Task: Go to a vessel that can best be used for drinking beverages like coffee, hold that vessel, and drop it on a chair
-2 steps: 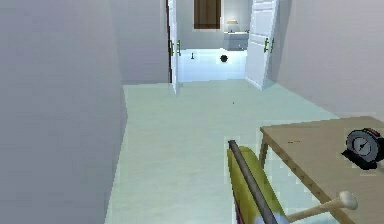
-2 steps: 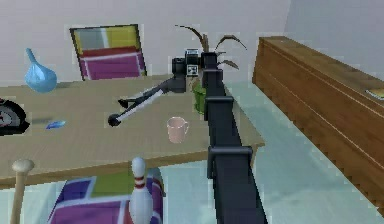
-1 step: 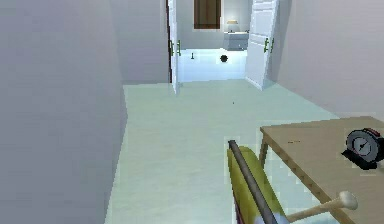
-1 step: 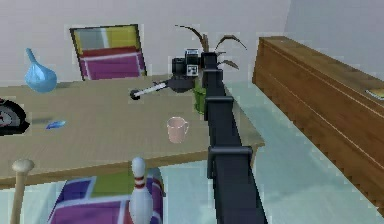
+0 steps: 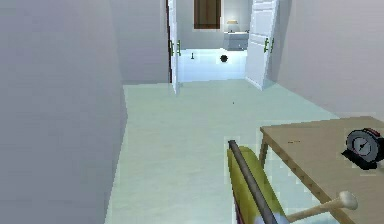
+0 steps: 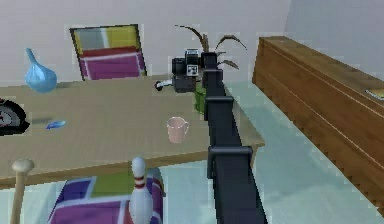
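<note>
So the Stretch sits at the mouth of a long hallway with a pale floor (image 5: 190, 120). At the far end, two white doors (image 5: 262, 45) stand open, with one little dark ball (image 5: 224, 58) on the floor past them.

In the arm side view the biggest piece is one long wooden sideboard (image 6: 320, 95) along the right. Next is one wooden table (image 6: 100, 105), whose corner turns up in the forward view's bottom right too. The arm (image 6: 232, 160) runs up from the bottom edge across the table's right end.

Chair count is two. The far chair (image 6: 108, 52) has a colour-block back in yellow, purple and blue and stands at the table's far side. The near chair (image 6: 85, 198) has a purple patterned seat and sits at the bottom edge.

One spiky plant (image 6: 215, 42) shows behind the arm's tip. On the table are one blue vase (image 6: 40, 72), upright at the far left, and one dark round clock (image 5: 365, 147). One white bowling pin (image 6: 140, 188) with a red stripe and the knob of one bat (image 6: 20, 170) stick up by the near chair.

The mug (image 6: 178, 130): just one, pale pink, short and round, standing upright with its mouth up. It's on the tabletop near the right end, just left of the arm and well apart from the vase and clock.

The gripper (image 6: 172, 85) is farther out than the mug, by the table's far edge. Honestly can't tell how its jaws stand or whether it holds anything, with the table right behind it. The smallest item is one flat blue thing (image 6: 55, 124) on the table near the clock
</note>
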